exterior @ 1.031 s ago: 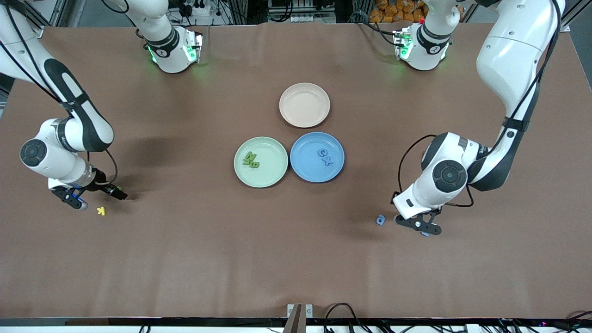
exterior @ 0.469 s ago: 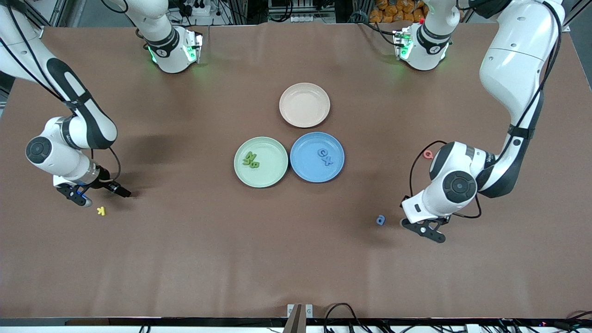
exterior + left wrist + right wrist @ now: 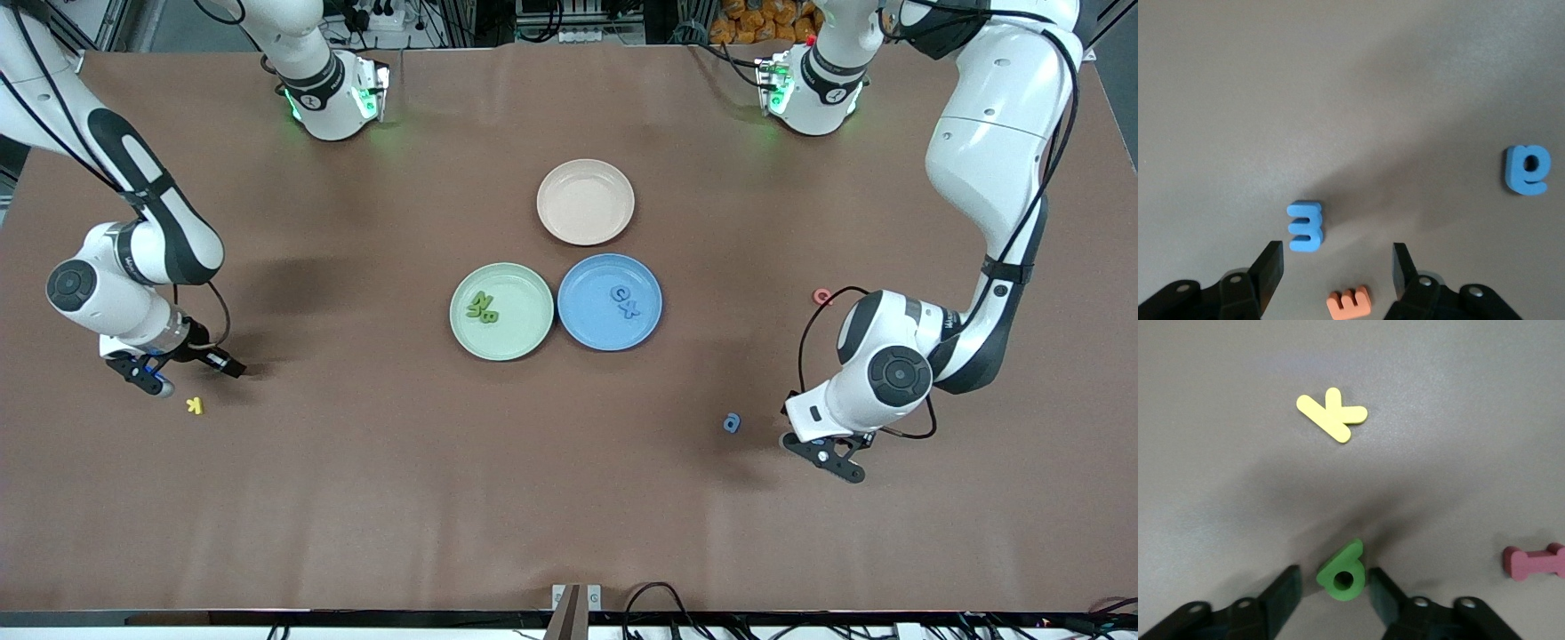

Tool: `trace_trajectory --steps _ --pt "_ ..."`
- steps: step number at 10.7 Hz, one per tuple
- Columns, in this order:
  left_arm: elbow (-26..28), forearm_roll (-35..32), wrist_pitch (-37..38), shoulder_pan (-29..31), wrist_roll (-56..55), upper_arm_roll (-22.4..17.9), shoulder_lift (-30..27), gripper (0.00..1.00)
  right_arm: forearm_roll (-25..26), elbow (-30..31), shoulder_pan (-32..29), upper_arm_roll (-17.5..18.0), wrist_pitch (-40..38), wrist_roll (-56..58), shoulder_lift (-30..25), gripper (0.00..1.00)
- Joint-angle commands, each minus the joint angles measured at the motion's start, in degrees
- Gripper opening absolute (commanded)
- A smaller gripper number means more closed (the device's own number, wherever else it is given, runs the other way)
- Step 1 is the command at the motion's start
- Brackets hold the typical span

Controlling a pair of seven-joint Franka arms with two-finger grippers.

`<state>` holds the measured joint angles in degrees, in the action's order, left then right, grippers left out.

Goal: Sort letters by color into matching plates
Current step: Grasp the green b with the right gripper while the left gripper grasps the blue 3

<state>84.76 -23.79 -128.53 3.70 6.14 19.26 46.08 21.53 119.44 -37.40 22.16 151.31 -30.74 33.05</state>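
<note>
Brown desk point(image 3: 569, 498), both arms low at its two ends, three plates mid-desk. Green plate point(image 3: 502, 311) holds two green letters point(image 3: 482, 307); blue plate point(image 3: 610, 301) beside it, rims about touching, holds two blue letters point(image 3: 625, 301); beige-pink plate point(image 3: 586, 202) sits empty, farther from the front camera. Right gripper point(image 3: 1331, 593) is low at the right arm's end, jaws part-open with a green letter point(image 3: 1343, 572) between them, a gap showing on one side, so not clamped as far as I can see. Yellow K point(image 3: 1332, 414) and a pink piece point(image 3: 1534, 562) lie near it. Left gripper point(image 3: 1338, 270) hovers at the left arm's end, jaws open and empty, with a blue 3-shaped letter point(image 3: 1304, 227) just ahead of one jaw and an orange letter point(image 3: 1349, 301) between the jaws. A second blue letter point(image 3: 1527, 170) lies apart, and a red ring-shaped letter point(image 3: 823, 296) too. Risk: left jaws closing here would likely take the orange piece, not the blue; the right grip may tip the small green letter or pinch it off-centre. Count seen: three green, four blue, one each yellow, pink, orange, red.
</note>
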Motion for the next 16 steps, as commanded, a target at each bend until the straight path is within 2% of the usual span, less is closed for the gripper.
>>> trace_trajectory --steps 1,6,7,10,16 --pt "-3.63 -0.2 -0.49 0.95 3.87 -0.09 2.7 0.74 0.54 0.45 -1.1 0.86 0.74 -0.37 0.17 0.43" --pt "-4.69 -0.2 -2.26 1.4 5.72 -1.76 4.81 0.72 0.45 -0.96 -0.84 0.78 0.83 -0.64 0.96 0.42" --pt "-4.78 -0.2 -2.26 1.57 5.72 -1.77 4.64 0.72 0.45 -1.83 -0.31 0.69 1.01 -0.73 1.49 0.49" --pt "-4.6 1.64 -1.91 1.66 5.64 -1.77 3.76 0.72 0.53 -2.81 -0.31 0.6 1.18 -0.73 2.37 0.51" --pt "-4.51 2.78 -1.73 1.75 5.55 -1.68 3.23 0.72 0.97 -2.63 -0.22 0.07 3.56 -0.73 3.6 0.35"
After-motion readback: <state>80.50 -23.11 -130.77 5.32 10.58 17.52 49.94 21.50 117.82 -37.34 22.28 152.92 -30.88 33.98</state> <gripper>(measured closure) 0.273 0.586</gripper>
